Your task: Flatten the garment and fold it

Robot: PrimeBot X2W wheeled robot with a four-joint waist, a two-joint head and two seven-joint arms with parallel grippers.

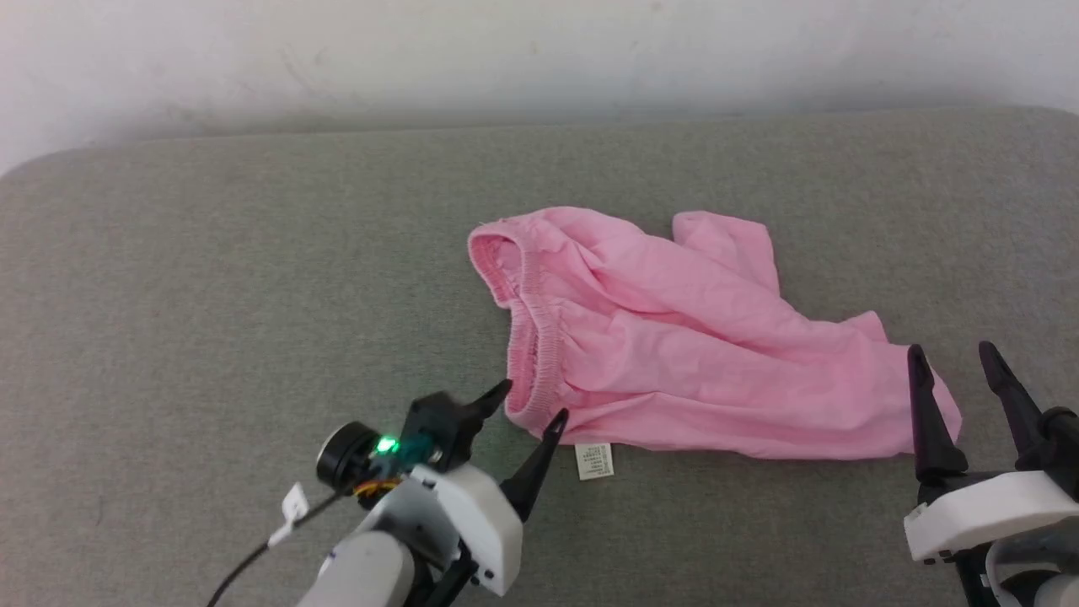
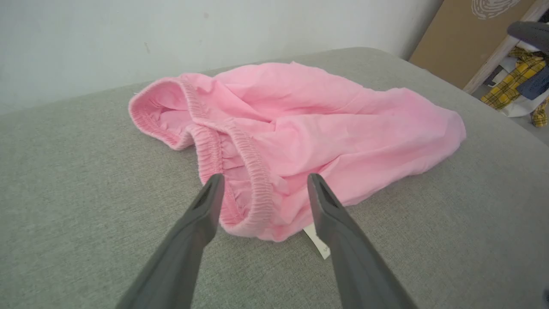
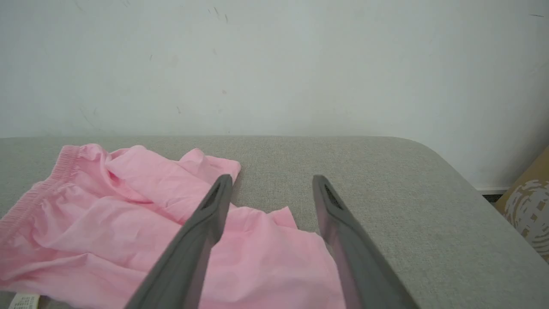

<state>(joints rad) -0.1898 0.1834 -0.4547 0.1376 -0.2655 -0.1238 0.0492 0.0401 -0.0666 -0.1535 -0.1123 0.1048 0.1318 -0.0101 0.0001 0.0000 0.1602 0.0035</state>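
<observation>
Pink thin-fabric shorts (image 1: 674,337) lie crumpled on the grey upholstered bench (image 1: 211,295), with the gathered waistband (image 1: 527,337) gaping towards the robot's left and the two legs trailing right. The white care label (image 1: 594,461) pokes out from under the near edge.

Both claws stand spread and hold nothing. The left claw (image 1: 533,400) brackets the near end of the waistband, and the right claw (image 1: 950,348) hovers at the hem of the near leg.

The main risk is a bad pinch. The waistband is open, so the left claw could close on one layer only and peel the shorts apart rather than stretch them flat. It could also nip the label and miss the elastic.

On the right, the hem is thin and loose and may slip out under tension.

The far leg is tucked and creased. An uneven pull would likely drag the whole garment across the bench and set those wrinkles in, spoiling the fold.
</observation>
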